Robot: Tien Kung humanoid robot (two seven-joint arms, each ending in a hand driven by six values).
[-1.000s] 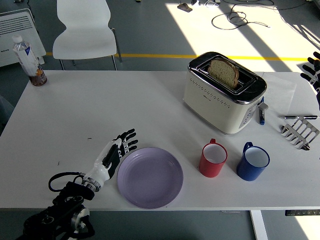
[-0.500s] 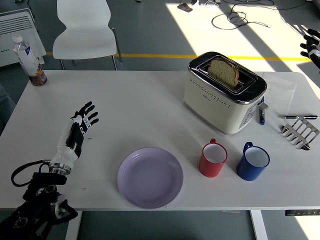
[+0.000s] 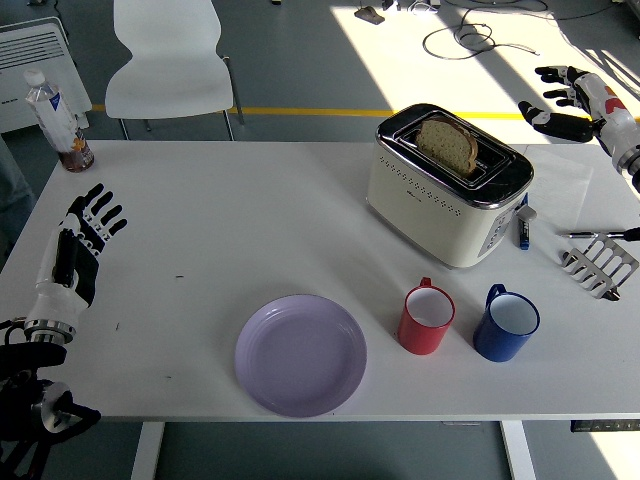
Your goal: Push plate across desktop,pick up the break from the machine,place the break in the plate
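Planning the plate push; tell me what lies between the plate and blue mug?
In the head view, only the red mug stands between the purple plate and blue mug.

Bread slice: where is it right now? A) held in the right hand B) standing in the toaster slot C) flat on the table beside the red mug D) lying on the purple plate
B: the bread slice stands upright in the toaster slot, the purple plate is bare, and the right hand is open behind the toaster.

Red mug [image 3: 428, 320] beside blue mug [image 3: 506, 323]; bottle [image 3: 58, 122] at far-left corner.
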